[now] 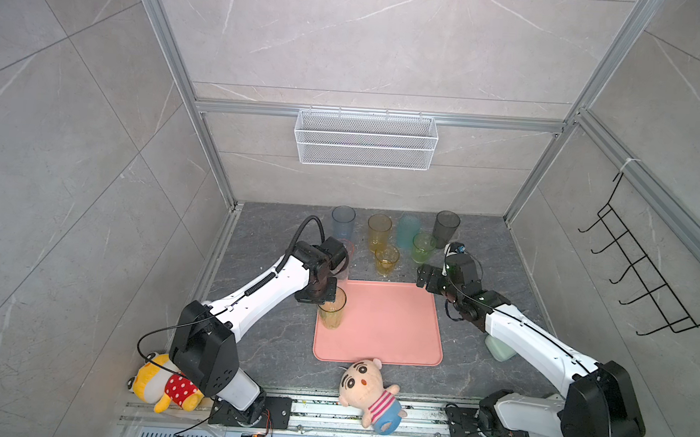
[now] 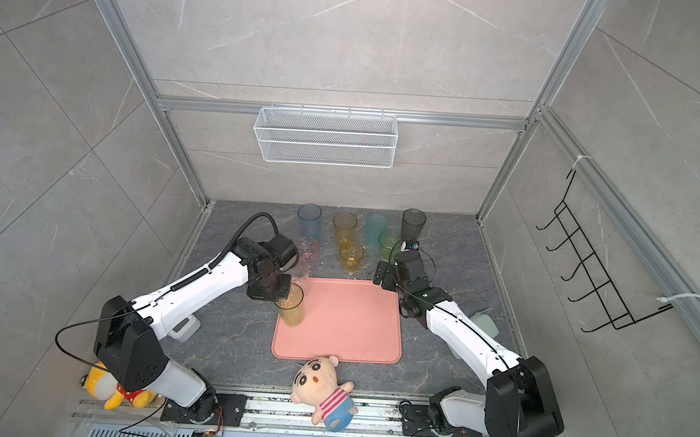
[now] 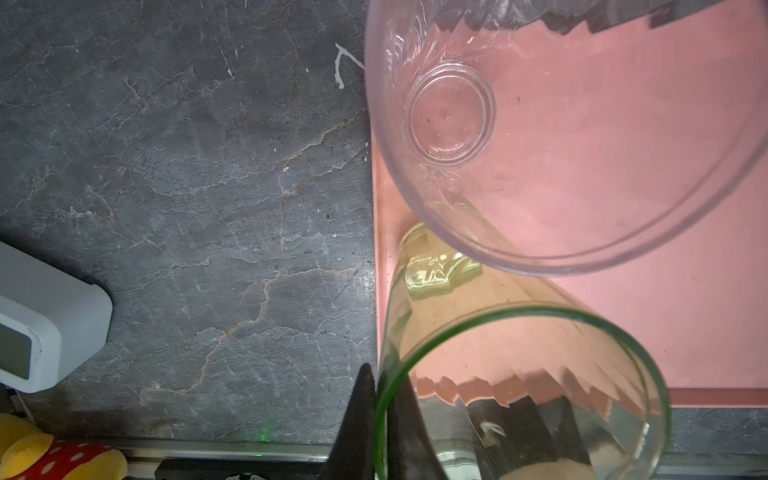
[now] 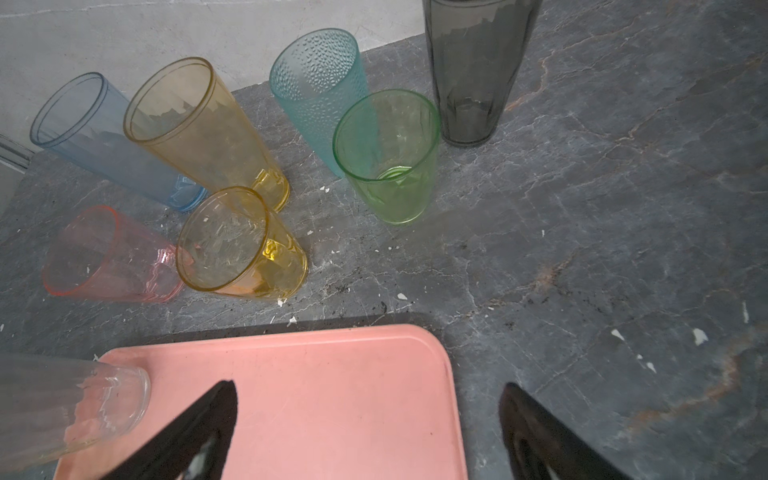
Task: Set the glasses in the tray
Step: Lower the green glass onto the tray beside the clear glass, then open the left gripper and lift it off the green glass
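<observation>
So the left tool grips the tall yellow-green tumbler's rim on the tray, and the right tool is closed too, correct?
Not quite: the right tool is open, as the right wrist view shows. The left tool does grip the tall yellow-green tumbler by its rim on the tray.

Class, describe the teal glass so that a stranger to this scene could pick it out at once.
Start at the salmon-pink tray and look beyond its far edge. In the rearmost row, between the tall amber glass and the smoky grey glass, stands the teal glass. It alone has a dimpled surface.
</observation>
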